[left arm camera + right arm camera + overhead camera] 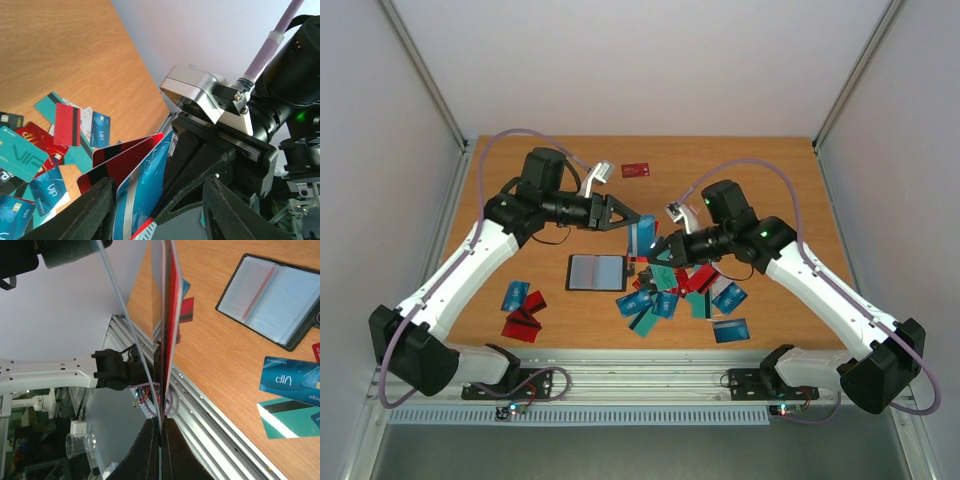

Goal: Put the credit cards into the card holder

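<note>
The card holder [595,272] [272,295] lies open and flat on the table, its clear sleeves facing up. My right gripper [658,247] [161,422] is shut on a small fanned stack of credit cards [642,235] [167,315], which it holds on edge above the table. In the left wrist view these are a blue card [145,185] and two red cards [125,160]. My left gripper [632,222] [160,182] is open, its fingers [95,210] on either side of the stack and of the right gripper's tip. Several loose credit cards [680,292] [67,125] lie under the right arm.
A second heap of red and blue cards [523,310] lies at the front left, and one red card [635,170] lies at the far back. A blue VIP card [290,380] and a teal card [285,417] lie near the holder. An aluminium rail [640,365] runs along the near edge.
</note>
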Controlling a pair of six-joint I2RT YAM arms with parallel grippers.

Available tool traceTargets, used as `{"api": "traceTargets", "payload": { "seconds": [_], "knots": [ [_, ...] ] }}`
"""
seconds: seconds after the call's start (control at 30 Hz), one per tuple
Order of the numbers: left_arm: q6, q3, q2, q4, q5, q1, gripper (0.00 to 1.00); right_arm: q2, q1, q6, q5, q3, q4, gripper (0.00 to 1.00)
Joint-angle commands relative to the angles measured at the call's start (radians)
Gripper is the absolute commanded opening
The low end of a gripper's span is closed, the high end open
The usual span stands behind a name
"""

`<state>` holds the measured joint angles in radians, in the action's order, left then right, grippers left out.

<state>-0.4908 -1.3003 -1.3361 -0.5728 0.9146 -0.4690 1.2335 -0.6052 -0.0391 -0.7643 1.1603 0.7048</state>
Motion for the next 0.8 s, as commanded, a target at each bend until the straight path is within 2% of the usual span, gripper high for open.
{"api": "traceTargets", "payload": {
  "seconds": [0.0,0.2,0.43,0.6,0.77],
  "knots": [
    [-0.069,0.04,0.023,0.164,0.135,-0.005,0.48,-0.002,0.011,0.019,-0.016,0.029,-0.024,0.01],
    [-0.152,0.095,0.03,0.291,0.2,-0.005,0.45,-0.012,0.026,0.022,-0.063,0.025,-0.046,0.01],
    [-0.172,0.107,0.023,0.326,0.241,-0.005,0.37,-0.01,0.033,0.019,-0.154,0.025,-0.088,0.01],
    [-0.167,0.114,0.019,0.326,0.243,-0.005,0.2,-0.005,0.035,0.017,-0.173,0.028,-0.095,0.01],
    [-0.166,0.128,0.014,0.329,0.236,-0.008,0.09,-0.016,0.037,0.019,-0.158,0.02,-0.084,0.01]
  ]
}}
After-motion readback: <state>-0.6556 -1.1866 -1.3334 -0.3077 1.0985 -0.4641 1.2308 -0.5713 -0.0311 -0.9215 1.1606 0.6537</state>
